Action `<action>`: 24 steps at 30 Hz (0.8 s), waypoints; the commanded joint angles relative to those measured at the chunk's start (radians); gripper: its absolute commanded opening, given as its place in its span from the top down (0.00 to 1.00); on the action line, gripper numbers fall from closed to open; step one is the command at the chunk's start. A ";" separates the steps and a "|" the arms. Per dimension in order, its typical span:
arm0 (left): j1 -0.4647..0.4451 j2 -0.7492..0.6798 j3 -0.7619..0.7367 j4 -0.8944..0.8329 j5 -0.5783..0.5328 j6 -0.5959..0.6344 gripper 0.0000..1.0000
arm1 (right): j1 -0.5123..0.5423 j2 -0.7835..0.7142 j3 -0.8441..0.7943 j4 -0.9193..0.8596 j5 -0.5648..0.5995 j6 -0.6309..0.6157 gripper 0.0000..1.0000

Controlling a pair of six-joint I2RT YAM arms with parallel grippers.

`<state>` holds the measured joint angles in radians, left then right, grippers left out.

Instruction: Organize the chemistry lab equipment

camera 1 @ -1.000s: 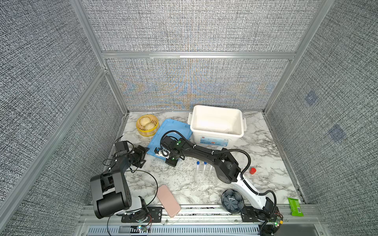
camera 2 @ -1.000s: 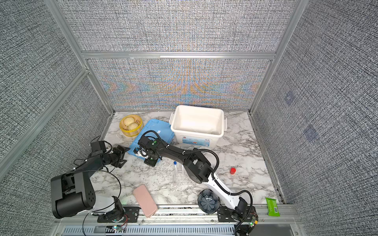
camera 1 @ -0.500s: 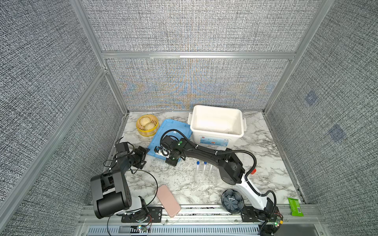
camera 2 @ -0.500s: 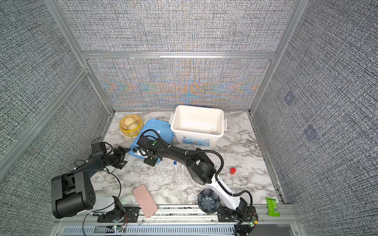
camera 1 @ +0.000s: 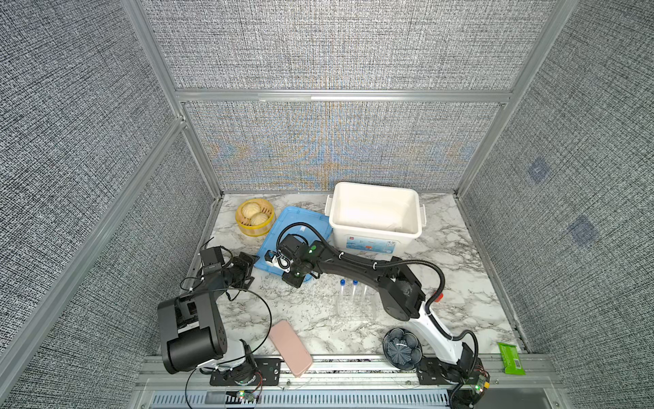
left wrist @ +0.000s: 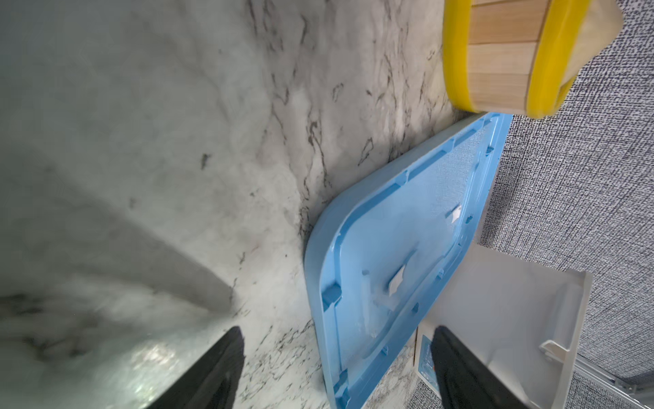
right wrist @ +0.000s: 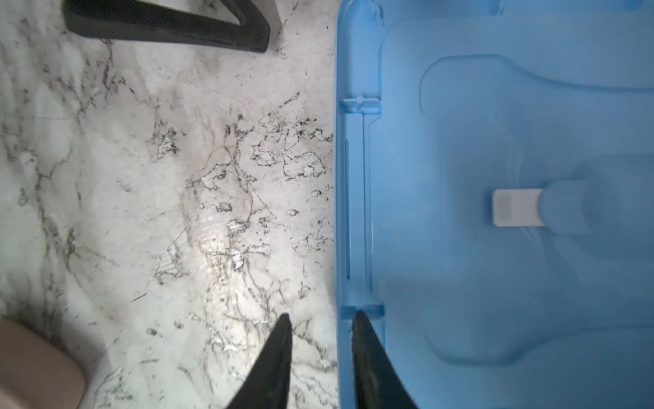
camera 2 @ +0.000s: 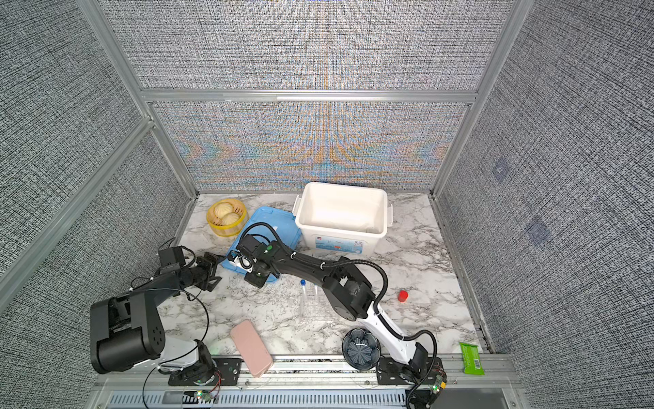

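Note:
Clear tubes (camera 1: 348,294) (camera 2: 303,294) stand in a small clear rack (camera 1: 354,311) at mid-table, right beside my right arm's elbow; two blue caps show. My right gripper (camera 1: 270,262) (camera 2: 231,261) (right wrist: 321,315) reaches across to the front-left edge of the blue lid (camera 1: 300,221) (right wrist: 495,106). Its jaws stand a little apart, one finger over the marble and one over the lid's rim, pinching nothing. My left gripper (camera 1: 247,266) (camera 2: 211,269) (left wrist: 336,331) is wide open and holds nothing. It sits low on the table just left of the same lid edge (left wrist: 318,248).
A white bin (camera 1: 371,186) stands at the back, with the blue lid lying flat by its left side. A yellow steamer basket (camera 1: 254,217) is at the back left. A pink case (camera 1: 291,347), a dark pleated dish (camera 1: 401,348) and a green packet (camera 1: 510,357) lie along the front edge. A red cap (camera 2: 402,295) is at the right.
My right arm's elbow has shifted slightly to the right while its gripper stayed at the lid's edge. The left arm has barely moved.

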<state>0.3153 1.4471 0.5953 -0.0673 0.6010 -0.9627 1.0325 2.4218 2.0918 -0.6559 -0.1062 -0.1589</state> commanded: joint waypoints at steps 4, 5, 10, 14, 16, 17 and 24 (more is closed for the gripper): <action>0.015 -0.038 0.015 -0.064 -0.069 -0.005 0.16 | -0.001 0.096 0.106 0.016 -0.001 0.077 0.71; 0.020 -0.046 0.019 -0.079 -0.076 -0.003 0.16 | -0.001 0.110 0.122 0.008 0.006 0.076 0.71; 0.043 -0.071 0.025 -0.127 -0.092 0.010 0.16 | 0.005 0.145 0.148 -0.019 0.050 0.066 0.94; 0.047 -0.064 0.015 -0.121 -0.086 0.011 0.16 | 0.011 0.171 0.156 -0.050 0.090 0.059 1.00; 0.047 -0.057 0.008 -0.108 -0.076 0.007 0.16 | 0.018 0.171 0.157 -0.064 0.115 0.054 1.00; 0.047 -0.052 0.003 -0.100 -0.070 0.006 0.16 | 0.020 0.165 0.155 -0.065 0.122 0.053 1.00; 0.046 -0.039 -0.032 -0.022 -0.008 -0.014 0.21 | 0.022 0.037 0.065 0.044 0.052 0.088 1.00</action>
<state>0.3607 1.4025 0.5636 -0.1345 0.5587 -0.9730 1.0554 2.4989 2.1803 -0.6292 -0.0109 -0.0975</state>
